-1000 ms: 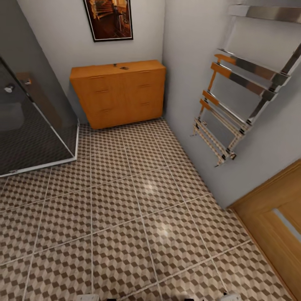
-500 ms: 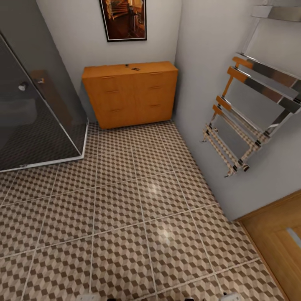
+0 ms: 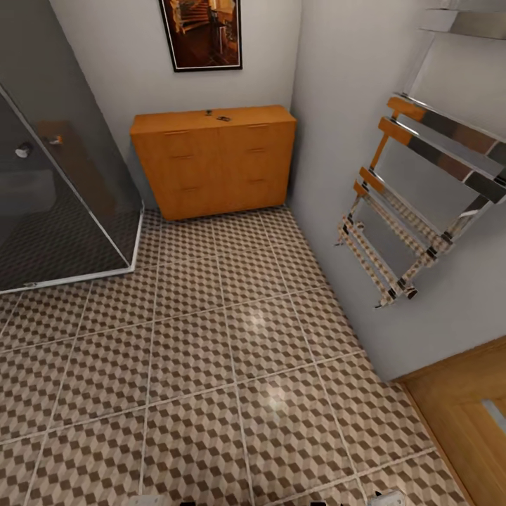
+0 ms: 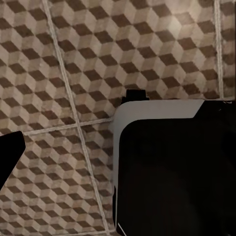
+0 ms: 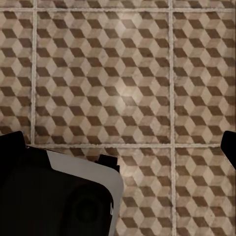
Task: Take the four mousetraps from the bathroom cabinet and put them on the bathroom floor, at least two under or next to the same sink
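The orange-brown cabinet point(image 3: 214, 158) stands against the far wall, its fronts closed. Two small dark flat pieces lie on its top, one point(image 3: 209, 112) near the back and one point(image 3: 223, 118) beside it. They look like mousetraps but are too small to make out. The cube-patterned bathroom floor point(image 3: 211, 337) stretches from me to the cabinet. The bathroom sink is out of view. My left gripper point(image 4: 118, 157) and right gripper point(image 5: 118, 147) hang low over the tiles, fingers spread wide with nothing between them. A black fingertip point(image 5: 10, 142) shows at the right wrist view's edge.
A dark glass shower enclosure point(image 3: 56, 190) fills the left side. A chrome towel radiator point(image 3: 414, 197) juts from the right wall, with a wooden door point(image 3: 464, 414) below it. A framed picture point(image 3: 202, 31) hangs above the cabinet. My white-and-black base point(image 4: 172, 167) shows in both wrist views.
The whole head view has shifted, so the camera has turned and moved a little. The cabinet sits further right in the picture than a second ago. Nothing in the room has moved.
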